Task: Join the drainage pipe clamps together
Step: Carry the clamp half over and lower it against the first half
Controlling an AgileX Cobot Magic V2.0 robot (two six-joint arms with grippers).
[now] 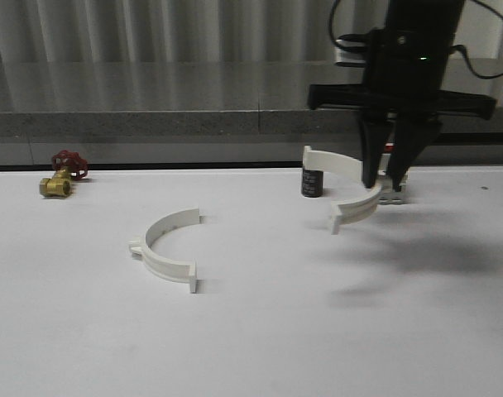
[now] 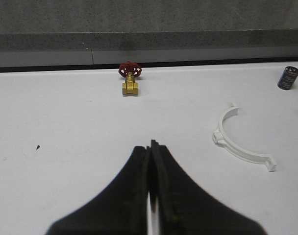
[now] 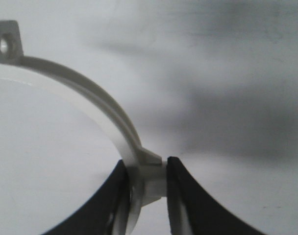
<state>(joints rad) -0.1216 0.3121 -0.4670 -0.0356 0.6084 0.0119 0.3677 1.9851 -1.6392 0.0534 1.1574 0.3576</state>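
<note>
Front view: right hand (image 1: pixel 382 184) at 2 o'clock of white tabletop (image 1: pixel 260 331), fingers pinched on white half-ring clamp (image 1: pixel 351 186). Clamp looks a bit lifted off tabletop, tilted. Small black can (image 1: pixel 310 182) just beside it. Other half-ring clamp (image 1: pixel 169 246) lies flat near middle, at 9 o'clock side, well apart from first. Brass valve with red wheel (image 1: pixel 61 174) at 10 o'clock.

Left wrist view: left hand (image 2: pixel 151 166) closed tight, holds nothing. Lying clamp (image 2: pixel 239 142), valve (image 2: pixel 130 80), can (image 2: pixel 288 77) ahead.

Right wrist view: right hand (image 3: pixel 148 181) squeezes held clamp (image 3: pixel 90 103) at its small tab.
</note>
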